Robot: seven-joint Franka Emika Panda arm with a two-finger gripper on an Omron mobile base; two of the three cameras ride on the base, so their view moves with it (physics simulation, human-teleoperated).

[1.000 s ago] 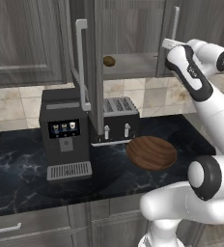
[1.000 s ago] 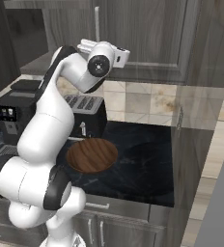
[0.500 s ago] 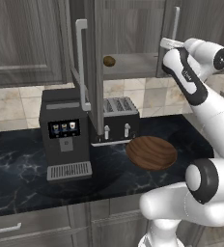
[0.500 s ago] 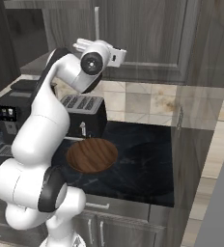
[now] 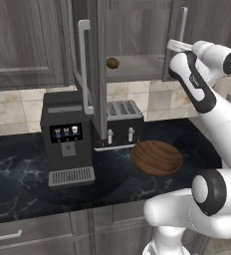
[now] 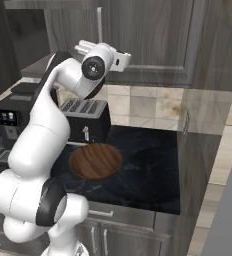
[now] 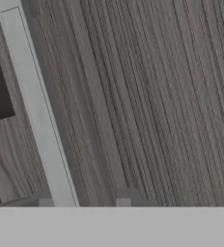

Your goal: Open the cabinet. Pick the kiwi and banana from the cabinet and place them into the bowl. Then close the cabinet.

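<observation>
Jaws stand part-open around the cabinet handle [image 7: 36,120].

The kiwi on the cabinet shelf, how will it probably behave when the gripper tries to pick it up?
The kiwi looks small and egg-shaped, so it may roll along the flat shelf if nudged. It seems light for its size, so a gentle squeeze should hold it. Its skin looks matte, so it probably will not slip much.
</observation>
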